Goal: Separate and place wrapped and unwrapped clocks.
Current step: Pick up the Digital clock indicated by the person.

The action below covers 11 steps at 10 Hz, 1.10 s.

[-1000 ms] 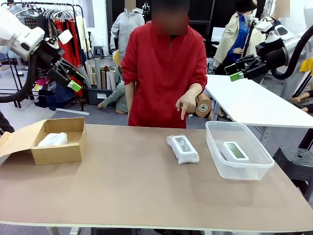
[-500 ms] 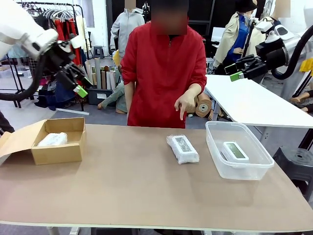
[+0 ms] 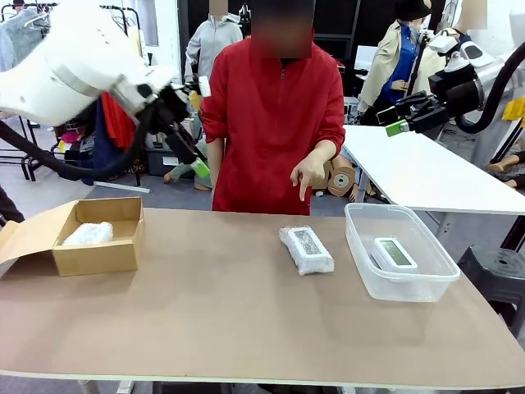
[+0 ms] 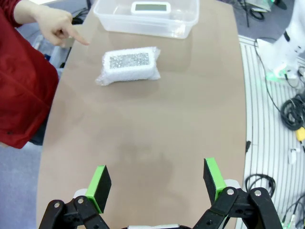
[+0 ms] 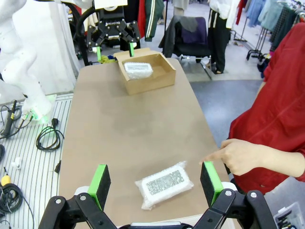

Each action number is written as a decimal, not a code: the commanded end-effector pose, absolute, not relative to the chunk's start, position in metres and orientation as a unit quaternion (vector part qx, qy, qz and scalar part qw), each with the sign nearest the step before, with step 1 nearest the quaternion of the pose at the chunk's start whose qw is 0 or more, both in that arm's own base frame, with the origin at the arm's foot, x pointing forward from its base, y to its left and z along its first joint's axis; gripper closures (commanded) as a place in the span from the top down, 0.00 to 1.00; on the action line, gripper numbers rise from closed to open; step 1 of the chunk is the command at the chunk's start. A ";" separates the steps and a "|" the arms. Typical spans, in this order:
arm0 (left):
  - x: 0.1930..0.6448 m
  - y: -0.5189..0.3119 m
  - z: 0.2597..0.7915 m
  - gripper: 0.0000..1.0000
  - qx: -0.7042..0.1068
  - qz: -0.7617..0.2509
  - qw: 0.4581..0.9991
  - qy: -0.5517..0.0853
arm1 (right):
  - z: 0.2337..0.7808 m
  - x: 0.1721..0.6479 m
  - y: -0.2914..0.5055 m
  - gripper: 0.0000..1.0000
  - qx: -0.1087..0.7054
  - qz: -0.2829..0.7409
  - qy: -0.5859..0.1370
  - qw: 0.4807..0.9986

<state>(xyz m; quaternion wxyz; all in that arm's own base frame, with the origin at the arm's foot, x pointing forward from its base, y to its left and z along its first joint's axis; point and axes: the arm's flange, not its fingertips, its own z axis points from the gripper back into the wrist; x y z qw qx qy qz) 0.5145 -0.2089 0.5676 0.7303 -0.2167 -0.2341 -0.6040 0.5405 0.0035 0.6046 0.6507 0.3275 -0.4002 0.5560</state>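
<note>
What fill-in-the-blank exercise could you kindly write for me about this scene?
The person's hand points at the wrapped clock on the ____.
The other wrapped clock lies in the ____ box.
The unwrapped clock lies in the clear tub on the robot's ____.
The left gripper and right gripper are both ____.
Missing: table; cardboard; right; open.

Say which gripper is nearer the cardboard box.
Left. The left gripper hangs in the air close by the cardboard box; the right gripper is high across the table.

The desk (image 3: 205, 328) was plain tan. The wrapped clock (image 3: 306, 249) was whitish, its face speckled dark grey.
</note>
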 end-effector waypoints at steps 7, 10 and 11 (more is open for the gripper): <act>0.516 -0.306 0.517 1.00 -0.112 -0.613 0.758 -0.193 | 0.606 0.539 0.003 1.00 0.327 0.563 -0.403 0.644; 0.516 -0.306 0.517 1.00 -0.112 -0.613 0.758 -0.193 | 0.606 0.539 0.003 1.00 0.327 0.563 -0.403 0.644; 0.516 -0.306 0.517 1.00 -0.112 -0.613 0.758 -0.193 | 0.606 0.539 0.003 1.00 0.327 0.563 -0.403 0.644</act>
